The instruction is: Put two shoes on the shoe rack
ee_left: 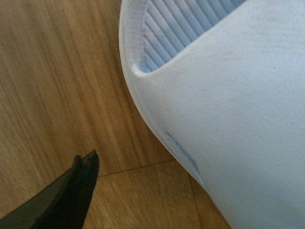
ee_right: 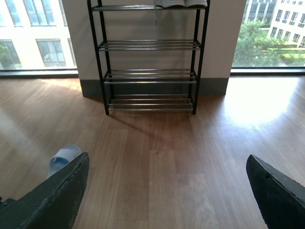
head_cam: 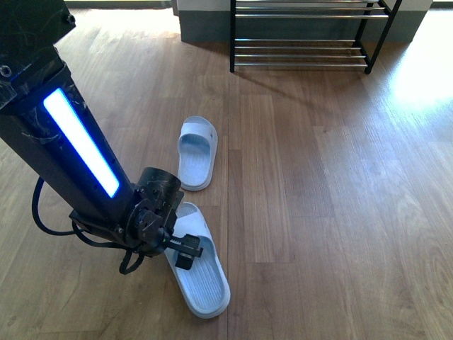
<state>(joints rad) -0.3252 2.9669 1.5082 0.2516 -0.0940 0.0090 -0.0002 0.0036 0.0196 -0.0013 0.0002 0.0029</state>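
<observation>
Left pincer (head_cam: pixel 185 249) spread wide over near sandal (head_cam: pixel 205 287).

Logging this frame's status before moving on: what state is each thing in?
near sandal: flat on floor, under left gripper.
far sandal: flat on floor, untouched.
shoe rack: upright, three lower shelves empty.
left gripper: seemingly open, at near sandal's strap.
right gripper: open, empty.

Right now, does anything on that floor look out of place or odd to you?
Only the two sandals: the far sandal points toward the rack, while the near sandal lies slanted behind it, not paired beside it. Nothing looks spilled or broken.
</observation>
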